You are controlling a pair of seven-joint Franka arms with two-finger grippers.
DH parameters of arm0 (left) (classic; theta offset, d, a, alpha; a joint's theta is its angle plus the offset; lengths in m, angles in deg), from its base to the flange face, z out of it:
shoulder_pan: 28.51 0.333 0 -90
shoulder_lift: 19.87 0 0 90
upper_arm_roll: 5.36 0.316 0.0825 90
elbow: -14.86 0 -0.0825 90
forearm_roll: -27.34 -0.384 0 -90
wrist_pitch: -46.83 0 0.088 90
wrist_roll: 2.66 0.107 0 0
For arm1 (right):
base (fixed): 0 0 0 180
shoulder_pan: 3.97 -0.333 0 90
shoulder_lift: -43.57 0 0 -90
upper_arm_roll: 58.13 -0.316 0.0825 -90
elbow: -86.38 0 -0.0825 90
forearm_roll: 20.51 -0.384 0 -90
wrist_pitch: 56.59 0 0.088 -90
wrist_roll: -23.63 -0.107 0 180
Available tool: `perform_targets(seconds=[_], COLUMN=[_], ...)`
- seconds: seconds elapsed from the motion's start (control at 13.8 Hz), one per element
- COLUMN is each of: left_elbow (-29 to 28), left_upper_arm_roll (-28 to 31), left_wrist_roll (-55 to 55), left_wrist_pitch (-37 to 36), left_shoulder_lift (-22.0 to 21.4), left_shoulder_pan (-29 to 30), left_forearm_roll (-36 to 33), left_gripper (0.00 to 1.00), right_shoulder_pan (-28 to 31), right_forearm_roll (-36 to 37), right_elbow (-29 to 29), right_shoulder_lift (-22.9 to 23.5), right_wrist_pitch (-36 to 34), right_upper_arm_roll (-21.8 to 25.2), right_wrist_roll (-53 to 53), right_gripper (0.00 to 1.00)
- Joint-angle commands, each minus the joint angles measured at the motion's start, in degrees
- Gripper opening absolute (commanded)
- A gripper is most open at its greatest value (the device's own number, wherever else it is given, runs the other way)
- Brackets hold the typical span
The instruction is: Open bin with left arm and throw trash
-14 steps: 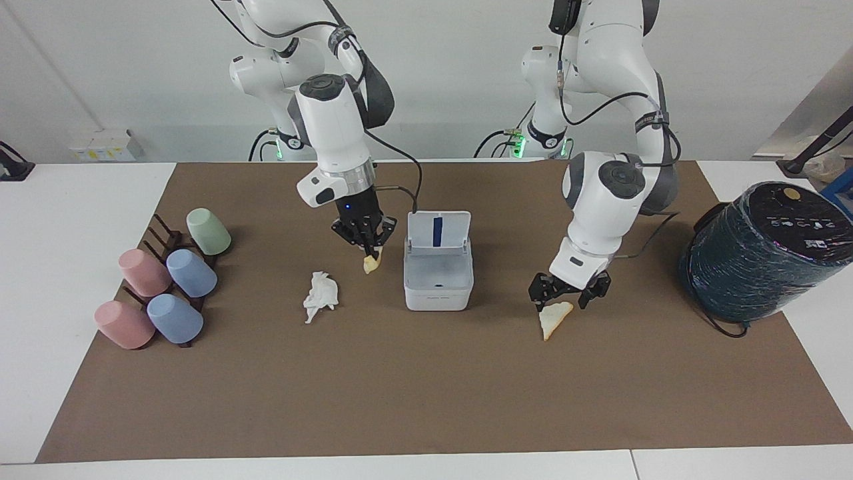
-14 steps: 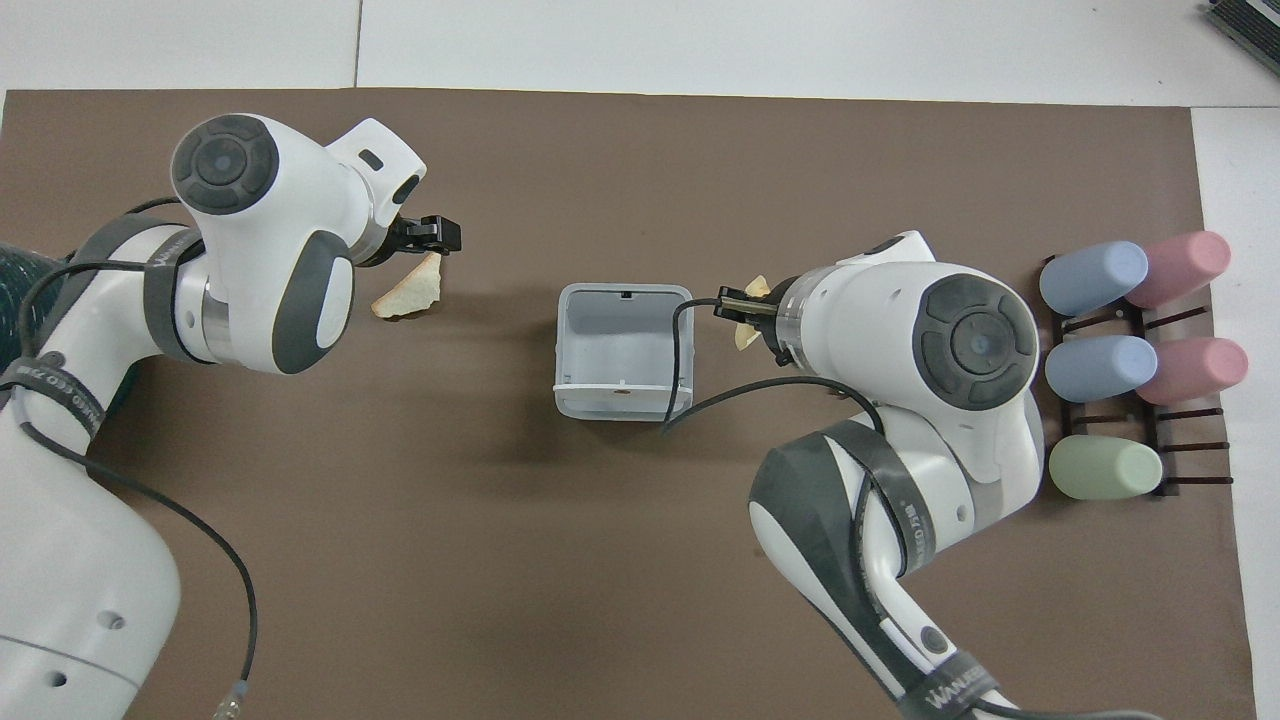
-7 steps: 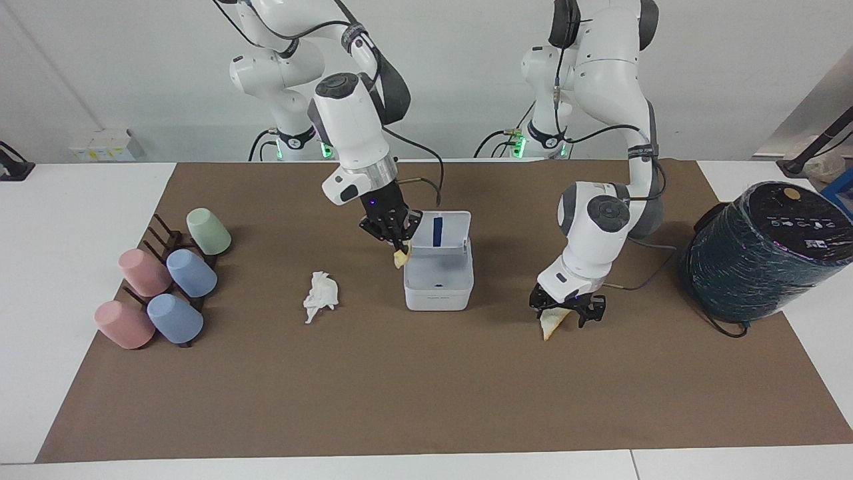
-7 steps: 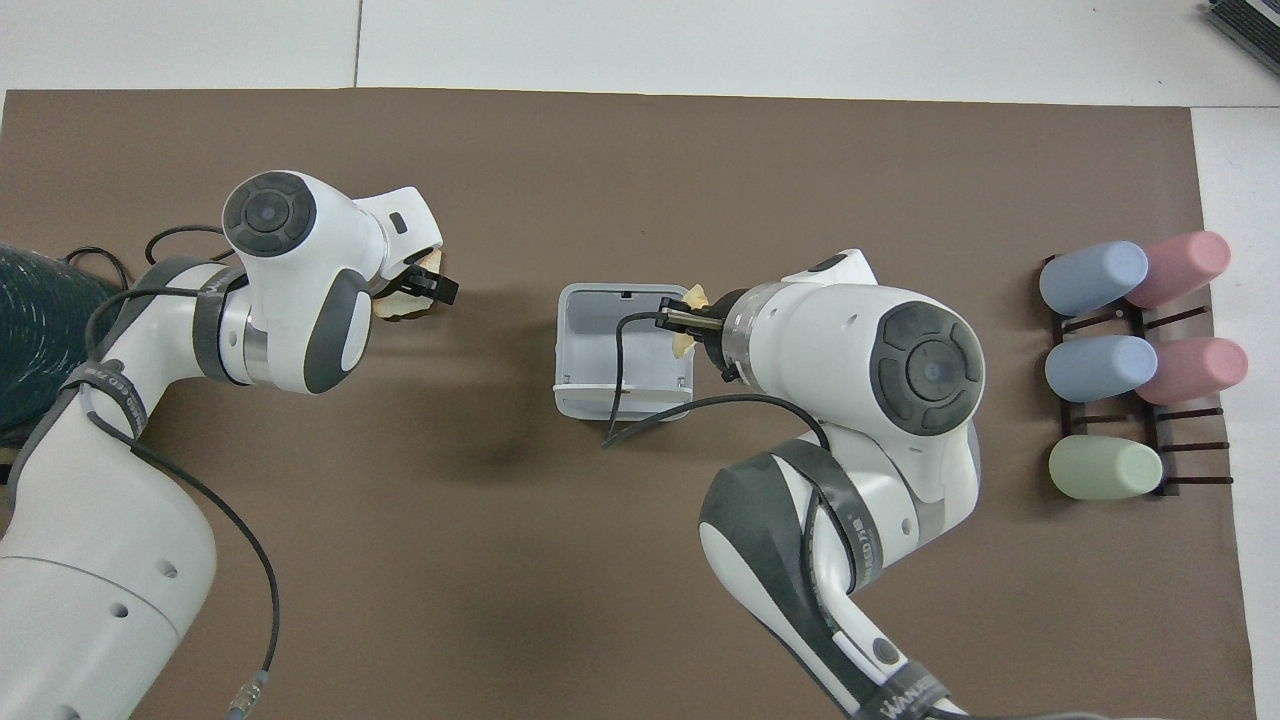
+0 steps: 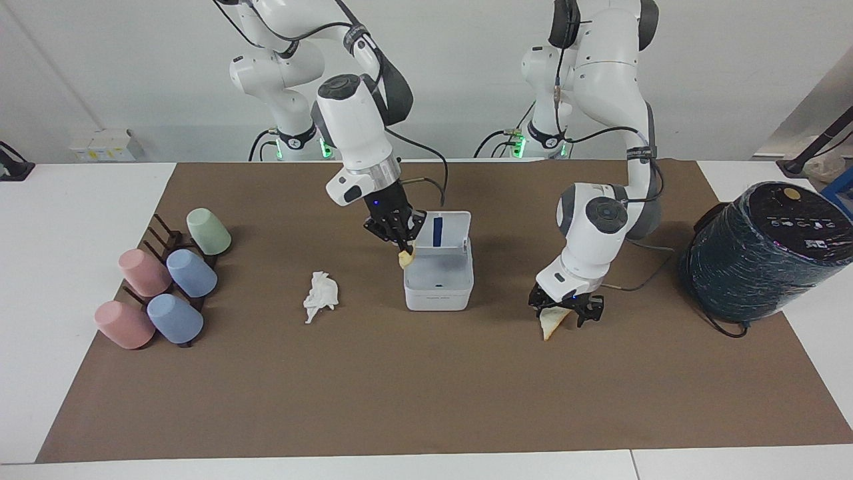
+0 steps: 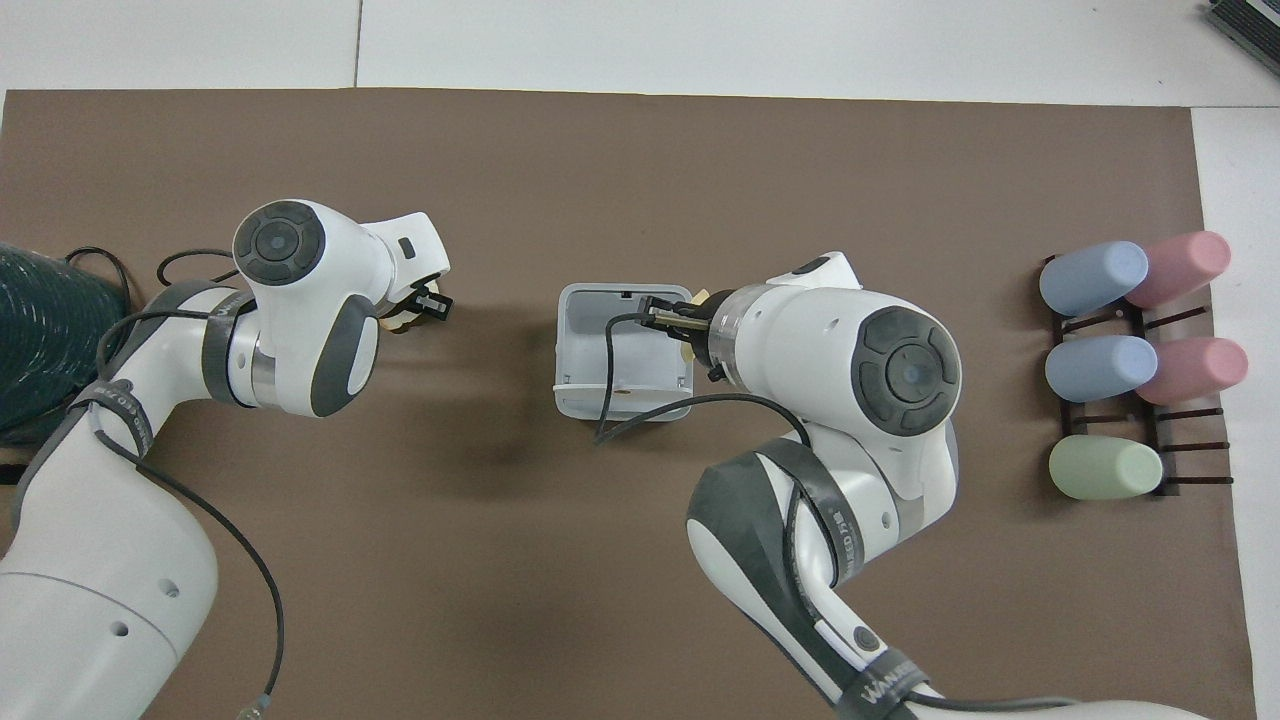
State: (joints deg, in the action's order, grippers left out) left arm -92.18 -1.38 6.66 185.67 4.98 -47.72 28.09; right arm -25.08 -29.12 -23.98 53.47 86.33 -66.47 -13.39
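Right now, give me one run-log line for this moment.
small white square plastic bin: lid open | right gripper: yellowish curved peel at bin rim | left gripper: on pale triangular bread slice | crumpled white tissue: on mat

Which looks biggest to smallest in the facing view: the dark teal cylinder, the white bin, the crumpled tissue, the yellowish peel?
1. Dark teal cylinder, clearly largest.
2. White bin, lid open.
3. Crumpled tissue.
4. Yellowish peel, smallest, partly hidden by what holds it.

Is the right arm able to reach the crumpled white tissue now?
Probably yes: the crumpled white tissue lies bare beside the white plastic bin, at this arm's end. But the right gripper has a yellowish peel bit at its tip.
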Motion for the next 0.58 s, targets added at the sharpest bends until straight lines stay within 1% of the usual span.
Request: perform_targets(seconds=[0.0, 0.07, 0.22, 0.44, 0.51], left_elbow=[1.8, 3.8, 9.7, 18.0, 19.0], left_upper_arm_roll=[0.3, 0.3, 0.3, 0.3, 0.2], left_wrist_roll=[0.3, 0.3, 0.3, -0.3, -0.4], left_wrist_pitch=[-3.7, -5.8, -11.4, -19.7, -21.7], left_shoulder_lift=[-0.3, -0.1, 1.1, 2.9, 3.1], left_shoulder_pan=[-0.2, -0.1, 0.0, -0.1, -0.2], left_forearm_roll=[-1.4, -1.3, -1.2, -0.7, -0.7], left_gripper=[0.0, 0.0, 0.0, 0.0, 0.0], right_shoulder_pan=[0.5, 0.5, -0.1, -2.2, -2.2], right_forearm_roll=[-1.2, -1.2, -1.3, -1.4, -1.4], right_elbow=[0.2, 0.2, 0.7, 0.6, 0.6], right_shoulder_lift=[0.1, 0.1, 0.2, 0.4, 0.4], right_wrist_pitch=[0.7, 0.7, 1.6, 3.3, 3.2], right_upper_arm_roll=[-0.7, -0.7, -0.8, -0.7, -0.7], right_wrist_roll=[-0.5, -0.5, -1.0, -6.4, -6.7], right_gripper=[0.79, 0.79, 0.79, 0.8, 0.85])
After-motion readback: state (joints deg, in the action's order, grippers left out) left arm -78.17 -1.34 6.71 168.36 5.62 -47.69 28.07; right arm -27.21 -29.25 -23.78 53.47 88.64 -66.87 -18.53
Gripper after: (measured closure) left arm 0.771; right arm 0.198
